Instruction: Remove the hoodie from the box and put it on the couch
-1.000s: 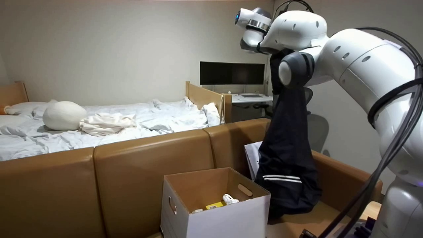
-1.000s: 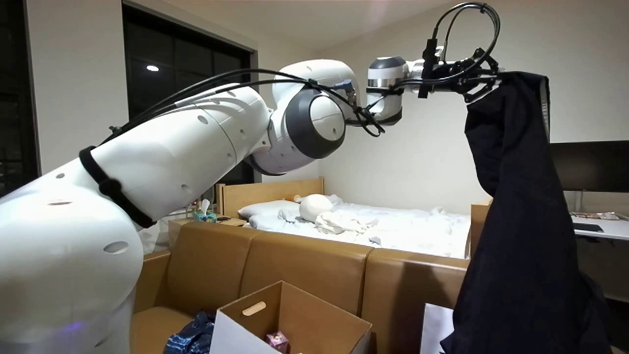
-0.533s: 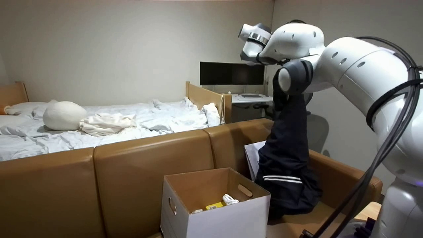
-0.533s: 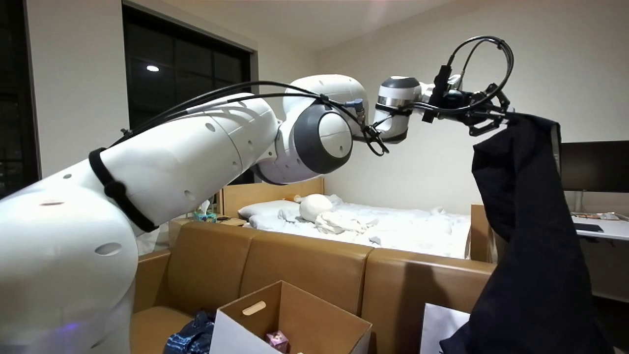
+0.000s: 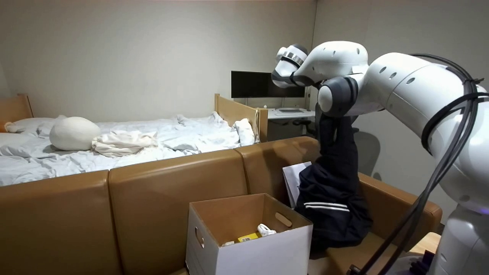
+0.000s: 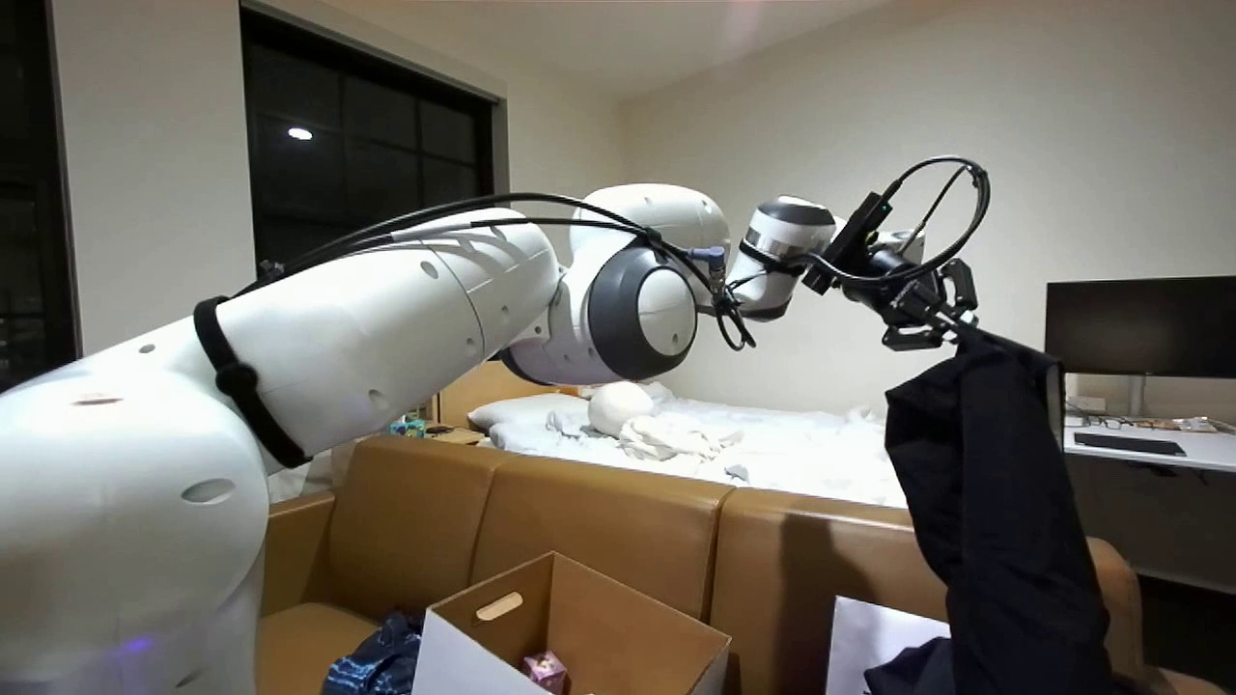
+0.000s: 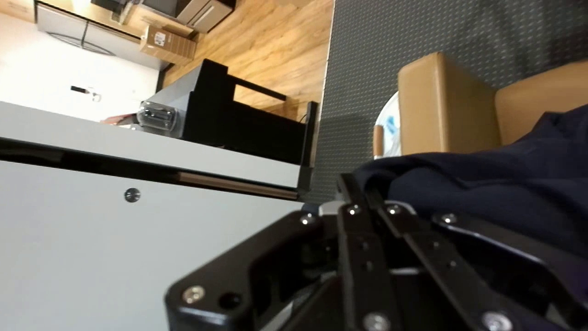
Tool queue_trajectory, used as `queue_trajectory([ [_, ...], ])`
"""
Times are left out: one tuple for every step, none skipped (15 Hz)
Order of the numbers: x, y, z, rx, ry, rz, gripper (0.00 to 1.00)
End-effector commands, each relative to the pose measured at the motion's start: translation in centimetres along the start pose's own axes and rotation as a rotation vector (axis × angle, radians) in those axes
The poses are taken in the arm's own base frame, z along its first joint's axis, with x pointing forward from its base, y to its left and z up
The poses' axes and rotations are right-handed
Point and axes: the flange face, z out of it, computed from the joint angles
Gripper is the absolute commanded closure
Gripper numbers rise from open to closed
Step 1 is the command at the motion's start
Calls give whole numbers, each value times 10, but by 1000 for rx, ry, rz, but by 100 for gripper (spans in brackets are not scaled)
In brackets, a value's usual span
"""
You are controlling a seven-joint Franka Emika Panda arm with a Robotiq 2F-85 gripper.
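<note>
The dark navy hoodie point(image 5: 332, 183) with white stripes hangs outside the box in both exterior views point(image 6: 1014, 512). Its lower part lies bunched on the seat of the tan couch point(image 5: 175, 179), between box and armrest. My gripper point(image 6: 964, 330) is shut on the hoodie's top end, above the couch back and tilted downward. In the wrist view, the fingertips point(image 7: 363, 186) pinch the cloth point(image 7: 496, 193). The gripper is hidden behind the arm in an exterior view. The white box point(image 5: 263, 252) stands open on the couch and also shows in an exterior view point(image 6: 628, 637).
The box holds a yellow item point(image 5: 248, 237), a white item point(image 5: 265, 230) and a pink carton point(image 6: 546, 669). White paper point(image 5: 293, 177) leans on the couch back behind the hoodie. A blue cloth point(image 6: 377, 656) lies beside the box. A monitor point(image 6: 1139, 328) and bed point(image 5: 172, 133) stand behind.
My gripper has moved down and tilted downward with the hoodie still held. The hoodie's upper part has sunk and slackened, while its lower part stays on the seat.
</note>
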Motion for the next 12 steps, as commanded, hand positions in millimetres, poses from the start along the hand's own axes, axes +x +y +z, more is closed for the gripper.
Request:
queue_trajectory([
  [-1, -6, 2, 22, -25, -36, 99],
  [0, -12, 0, 20, -28, -44, 98],
  [1, -14, -1, 13, -26, -43, 98],
  [1, -14, -1, 11, -27, -43, 98],
  [1, -14, 0, 11, -29, -41, 98],
  [1, -13, 1, 10, -30, -39, 98],
  [1, -12, 1, 9, -30, -39, 99],
  [7, -23, 11, 13, -60, -72, 99],
  [13, -38, 27, 45, -114, -136, 99],
  [15, -49, 37, 60, -155, -157, 99],
  [21, -64, 48, 74, -187, -201, 99],
  [24, -75, 58, 84, -223, -232, 99],
])
